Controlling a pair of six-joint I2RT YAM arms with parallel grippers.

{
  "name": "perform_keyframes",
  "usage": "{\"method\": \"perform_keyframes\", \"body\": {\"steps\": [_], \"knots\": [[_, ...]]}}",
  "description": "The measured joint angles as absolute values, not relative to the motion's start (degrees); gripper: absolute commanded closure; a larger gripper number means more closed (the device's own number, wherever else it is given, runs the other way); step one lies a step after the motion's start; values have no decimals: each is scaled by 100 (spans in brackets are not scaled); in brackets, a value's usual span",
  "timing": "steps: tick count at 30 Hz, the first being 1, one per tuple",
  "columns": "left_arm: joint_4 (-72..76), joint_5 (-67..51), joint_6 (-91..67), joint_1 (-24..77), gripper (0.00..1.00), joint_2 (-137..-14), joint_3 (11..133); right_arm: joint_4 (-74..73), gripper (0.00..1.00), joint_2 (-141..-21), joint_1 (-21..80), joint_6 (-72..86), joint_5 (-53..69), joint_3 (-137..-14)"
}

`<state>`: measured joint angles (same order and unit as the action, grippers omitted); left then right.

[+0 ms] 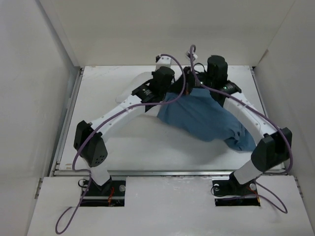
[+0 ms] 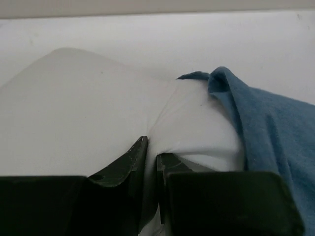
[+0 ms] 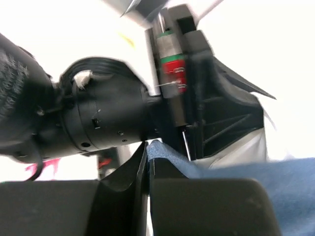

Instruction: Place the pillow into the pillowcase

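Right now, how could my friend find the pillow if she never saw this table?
Look at the white table and find the wrinkled blue pillowcase in the middle. The pillow lies at its far left edge, partly under the blue cloth, where the left tool pinches it. It is the only plump, smooth white thing, and it almost blends into the table.

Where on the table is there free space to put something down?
Bare table lies in front, between the pillowcase and the near edge, and far left, beside the left arm. The far middle is crowded: left gripper pinching the pillow, right gripper pinching the pillowcase.
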<state>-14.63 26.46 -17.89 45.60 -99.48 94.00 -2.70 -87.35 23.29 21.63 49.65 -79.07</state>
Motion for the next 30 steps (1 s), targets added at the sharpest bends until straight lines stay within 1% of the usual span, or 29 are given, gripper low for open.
{"method": "perform_keyframes", "body": {"steps": [3,4,6,8,10,12,14,18,24,25,27,28,29,30], "knots": [[-1181,2919,-1822,4316,100,-9354,9021,-834,100,-9581,2412,2342,5638,-9465],[-1129,3035,-1828,4259,100,-9118,8892,-888,100,-9918,2491,2421,5916,-10149],[-1050,3240,-1835,4215,100,-8667,8698,-934,100,-10324,2746,2445,6224,-11072],[-1100,3363,-1822,4226,100,-8302,8615,-860,100,-10388,2995,2403,6355,-11354],[-1256,3479,-1820,4303,100,-8077,8615,-585,100,-10206,3177,2318,6416,-11155],[-1409,3577,-1831,4390,100,-8044,8720,-320,100,-9870,3264,2224,6453,-10573],[-1468,3564,-1872,4469,100,-8232,8910,-196,100,-9478,3312,2158,6379,-9894],[-1485,3450,-2084,4582,100,-8691,9024,-123,100,-8818,3240,2025,5953,-8919],[-1435,3114,-2521,4587,100,-9096,8976,-134,100,-8390,3035,1981,5710,-8256],[-1437,3009,-2569,4587,91,-9150,8962,-137,100,-8385,2991,2014,5736,-8189],[-1441,2779,-2630,4576,60,-9268,8947,-141,91,-8381,2888,2093,5767,-8053],[-1437,2683,-2639,4574,35,-9317,8936,-163,91,-8381,2845,2123,5769,-8007],[-1439,2600,-2613,4574,24,-9338,8917,-191,84,-8383,2801,2130,5736,-7968],[-1441,2543,-2637,4571,18,-9343,8866,-228,79,-8383,2759,2139,5688,-7935]]}}
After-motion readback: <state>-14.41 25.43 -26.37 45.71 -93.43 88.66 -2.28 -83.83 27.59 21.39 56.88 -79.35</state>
